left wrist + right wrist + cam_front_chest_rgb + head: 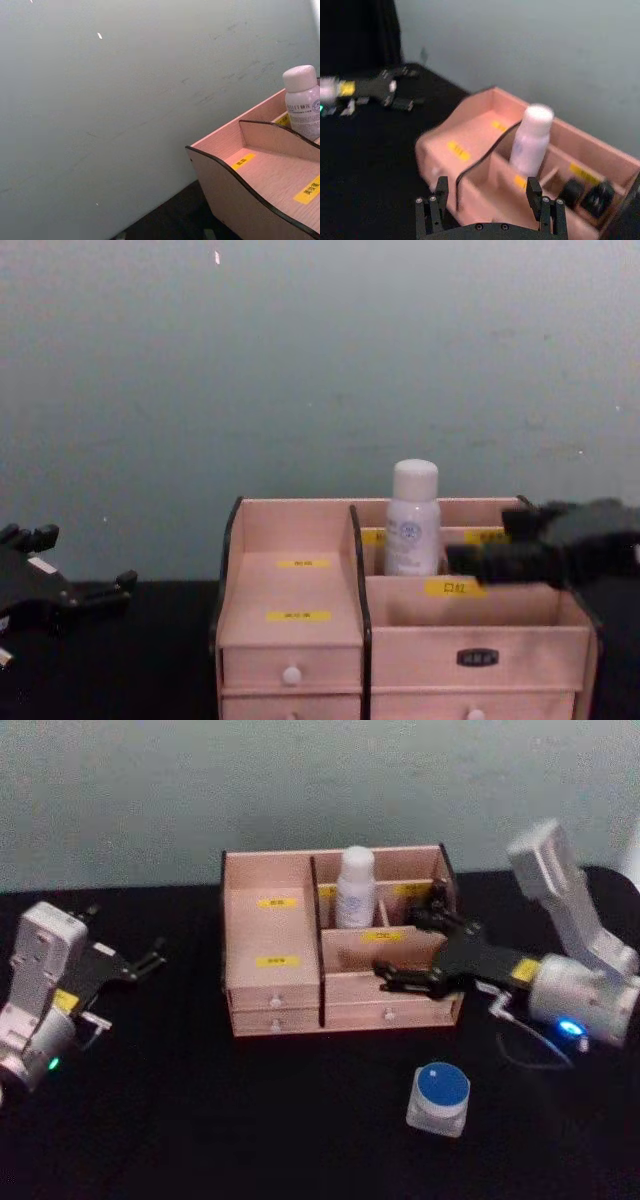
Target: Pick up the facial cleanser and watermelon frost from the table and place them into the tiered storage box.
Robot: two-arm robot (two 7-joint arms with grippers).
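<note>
The tiered storage box (275, 930) sits at the back of the black worktop (250, 1120). The facial cleanser (355, 885), a white bottle, stands upright in a rear compartment just right of the box's dark middle divider. The right hand (397, 945) hangs over the stepped compartments on the box's right half, near the bottle but apart from it, its fingers spread and holding nothing. The watermelon frost (440, 1095), a squat jar with a blue lid, stands on the worktop in front of the box's right end. The left hand (125, 933) rests well off to the left, fingers spread.
</note>
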